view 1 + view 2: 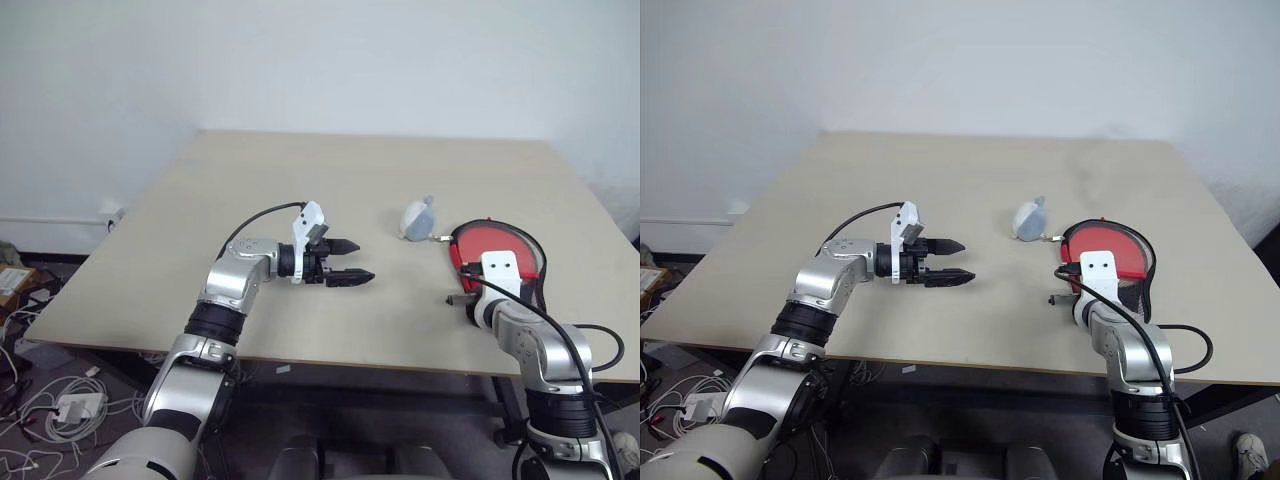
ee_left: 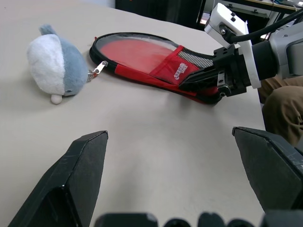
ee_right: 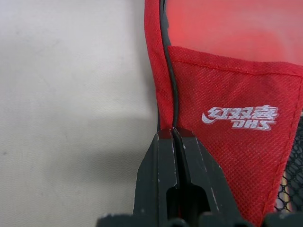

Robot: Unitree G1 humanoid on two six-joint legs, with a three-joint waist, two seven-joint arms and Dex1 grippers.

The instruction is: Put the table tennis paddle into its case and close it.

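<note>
Red fabric at the narrow handle end of the case [image 2: 156,59] is pinched between the clenched fingers of the right gripper [image 3: 176,142], right at the black zip edge, while the case lies flat on the table [image 1: 300,170] at about four o'clock from its centre, just beside a small grey-and-white plush toy [image 1: 416,219]. Over the table's middle hangs the left gripper [image 1: 352,262], fingers spread and empty, aimed toward three o'clock. I judge the closing step is in hand; next, steady the case and find the zip pull [image 2: 97,69].
</note>
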